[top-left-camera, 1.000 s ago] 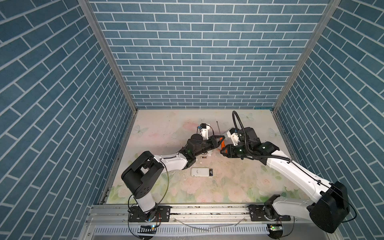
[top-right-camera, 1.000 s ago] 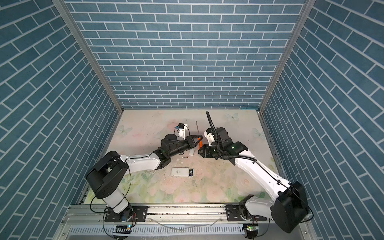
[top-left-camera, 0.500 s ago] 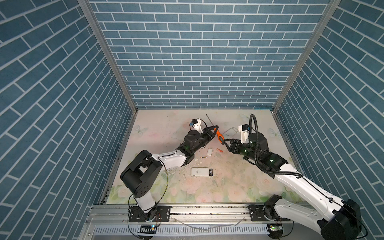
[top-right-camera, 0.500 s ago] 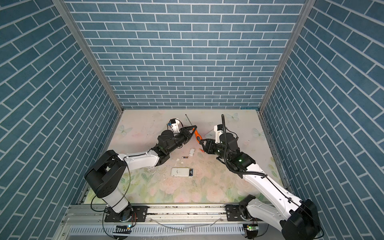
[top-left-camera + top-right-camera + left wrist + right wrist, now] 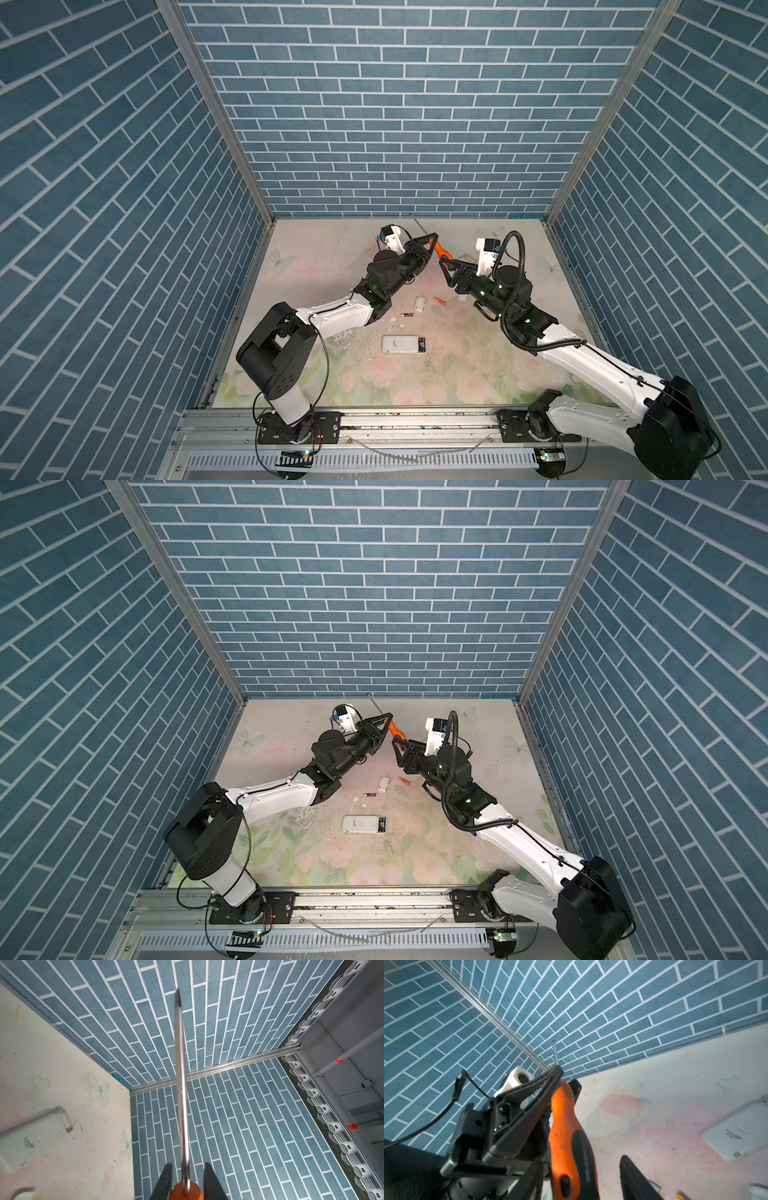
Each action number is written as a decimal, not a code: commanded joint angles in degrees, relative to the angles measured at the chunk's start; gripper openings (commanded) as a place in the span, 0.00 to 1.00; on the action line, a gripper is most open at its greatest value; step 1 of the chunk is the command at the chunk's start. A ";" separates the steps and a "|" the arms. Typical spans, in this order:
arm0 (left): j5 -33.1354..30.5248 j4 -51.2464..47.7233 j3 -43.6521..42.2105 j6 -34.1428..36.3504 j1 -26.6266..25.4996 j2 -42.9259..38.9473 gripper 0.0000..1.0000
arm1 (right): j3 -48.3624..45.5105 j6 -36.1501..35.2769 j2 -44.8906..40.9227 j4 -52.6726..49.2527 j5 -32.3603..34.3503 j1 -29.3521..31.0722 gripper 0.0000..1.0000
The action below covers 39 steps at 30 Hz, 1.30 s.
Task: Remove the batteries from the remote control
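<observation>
Clamping an orange-and-black-handled steel screwdriver (image 5: 564,1126) in my left gripper (image 5: 187,1167); my right gripper (image 5: 580,1158) gapes around its handle.

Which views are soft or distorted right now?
Right wrist view: soft throughout, blue brick wall lines bowed, the orange-and-black-handled screwdriver blurred near the lens. Left wrist view: sharper, its steel shaft clear, dark tip soft. Both top views: crisp, evenly lit, no glare.

Left gripper (image 5: 432,237) clamped on screwdriver (image 5: 439,250).
Two batteries (image 5: 439,299) and white cover (image 5: 419,304) lie at twelve o'clock of remote control (image 5: 401,344).
</observation>
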 commanded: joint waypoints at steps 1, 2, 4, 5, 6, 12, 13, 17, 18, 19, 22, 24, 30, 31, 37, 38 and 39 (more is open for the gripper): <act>-0.12 1.04 0.91 -0.76 -0.31 -1.53 0.00 | 0.79 0.94 2.84 7.42 0.72 0.31 0.57; -0.18 1.44 0.83 -0.89 -0.50 -1.51 0.00 | 1.37 1.02 3.78 8.00 0.48 0.27 0.56; -0.56 2.45 0.43 -1.52 -0.92 -1.37 0.00 | 2.34 1.11 5.28 9.65 0.25 0.24 0.56; -0.64 2.79 0.30 -1.67 -1.08 -1.35 0.00 | 2.63 1.07 5.70 10.27 0.37 0.26 0.56; -0.57 3.00 0.14 -1.72 -1.17 -1.42 0.00 | 2.89 1.02 6.09 10.81 0.48 0.29 0.55; -0.87 2.82 -1.70 -1.84 -1.26 -2.27 0.00 | 2.93 0.41 6.73 13.07 1.27 0.16 0.51; -1.04 2.83 -2.11 -1.64 -1.26 -2.48 0.00 | 2.96 0.41 6.62 13.23 1.21 0.15 0.50; -1.52 2.56 -2.87 -1.16 -1.28 -3.06 0.00 | 2.76 0.26 5.65 12.96 0.73 0.15 0.48; -1.53 2.63 -2.96 -1.22 -1.26 -3.06 0.00 | 2.60 0.10 5.32 12.91 0.76 0.15 0.48; -1.42 2.80 -2.87 -1.15 -1.26 -2.94 0.00 | 2.66 0.06 5.07 12.67 0.86 0.18 0.47; -1.22 3.17 -2.62 -1.40 -1.35 -2.75 0.00 | 3.15 -0.29 5.14 11.87 0.68 0.15 0.46; -1.18 3.18 -2.43 -1.34 -1.45 -2.73 0.00 | 3.57 -0.20 5.65 12.17 0.43 0.15 0.46; -1.17 4.60 -2.66 -2.55 -2.22 -2.16 0.00 | 4.92 0.23 7.76 12.89 -0.51 0.15 0.44; -1.18 4.84 -2.70 -2.64 -2.40 -2.06 0.00 | 5.25 0.23 8.07 12.84 -0.71 0.15 0.44; -1.30 6.44 -2.86 -3.82 -3.11 -0.97 0.00 | 6.16 0.89 8.93 12.88 -1.52 0.17 0.42; -1.39 6.89 -2.95 -4.04 -3.11 -0.76 0.00 | 6.31 0.95 8.97 12.62 -1.57 0.16 0.41; -1.36 7.04 -2.88 -4.27 -3.03 -0.71 0.00 | 6.36 0.94 8.93 12.39 -3.19 0.15 0.41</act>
